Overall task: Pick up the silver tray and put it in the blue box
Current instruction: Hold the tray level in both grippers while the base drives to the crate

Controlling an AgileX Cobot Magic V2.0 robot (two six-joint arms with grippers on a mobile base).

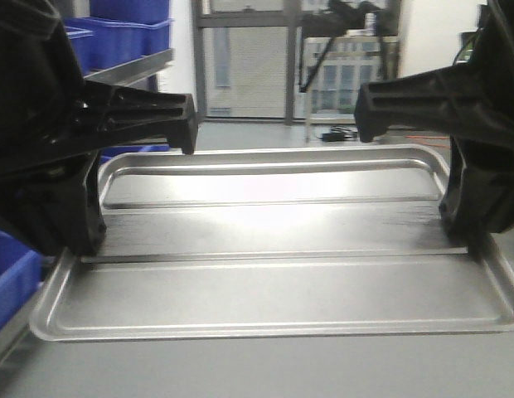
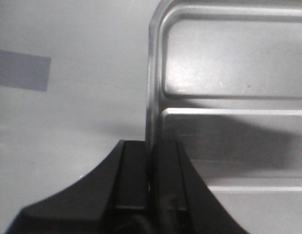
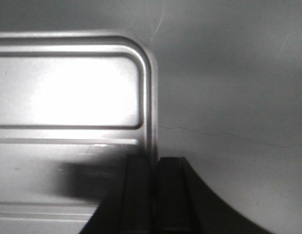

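- Closest in the left wrist view, the black fingers (image 2: pixel 134 185) of the left gripper (image 2: pixel 151 146) are seen clenched on a short-end rim of the large shallow rectangular silver metal tray (image 2: pixel 229 73). One finger is set outside the rim and one inside the recess.
- Mirrored in the right wrist view, the right gripper (image 3: pixel 154 160) is seen clamped on the opposite rim, a little below a rounded corner.
- Between the two grippers, the tray is found held up above the pale grey floor (image 1: pixel 240 369). It is lifted clear of the surface.
- By its look, the tray is judged stiff, fairly light and slick. The thin raised rim is the only part offered for a pinch. With both short ends held, it should stay level if the arms are moved together. A slip or twist is to be feared if one arm leads.
- Only the wrist views show the rim passing between the fingers.
- Only the front view shows the whole tray with its two long ridges. It also shows, low at the left beside a shelf edge, a corner of a deep blue plastic crate (image 1: pixel 10 278). This is taken to be the target box, and its inside is hidden.
- Farthest off, blue plastic bins (image 1: pixel 128 33) on a shelf and glazed doors (image 1: pixel 249 66) are made out.
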